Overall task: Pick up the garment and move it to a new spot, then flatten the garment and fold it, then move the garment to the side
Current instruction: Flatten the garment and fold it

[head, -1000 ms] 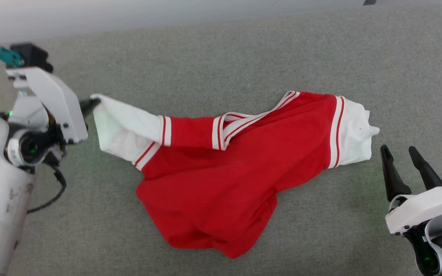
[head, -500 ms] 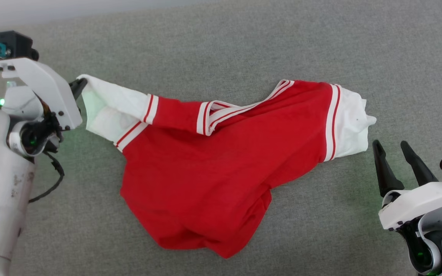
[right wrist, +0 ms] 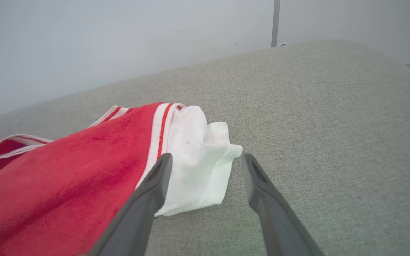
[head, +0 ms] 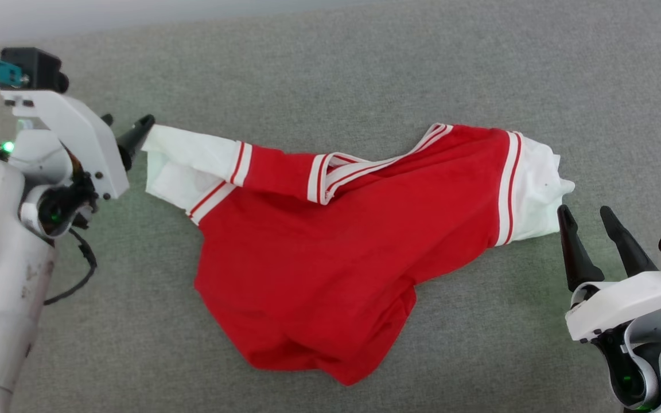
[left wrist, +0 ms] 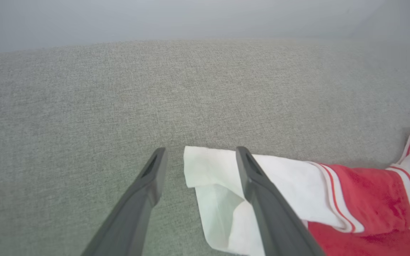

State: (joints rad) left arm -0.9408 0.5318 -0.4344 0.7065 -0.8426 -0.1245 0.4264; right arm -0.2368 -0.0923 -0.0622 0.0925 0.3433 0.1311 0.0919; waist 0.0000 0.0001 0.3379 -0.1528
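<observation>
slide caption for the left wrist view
Left gripper, open, at the white sleeve tip of the red jersey lying on a grey fabric surface.

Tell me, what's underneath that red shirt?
The garment lies crumpled on a grey fabric surface, which shows all around it. Whatever sits directly beneath is covered by the cloth, including its own folded-under layers.

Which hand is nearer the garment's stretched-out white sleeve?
Left. The left hand sits open at the end of that sleeve; the right hand is across the garment, beside the other sleeve.
</observation>
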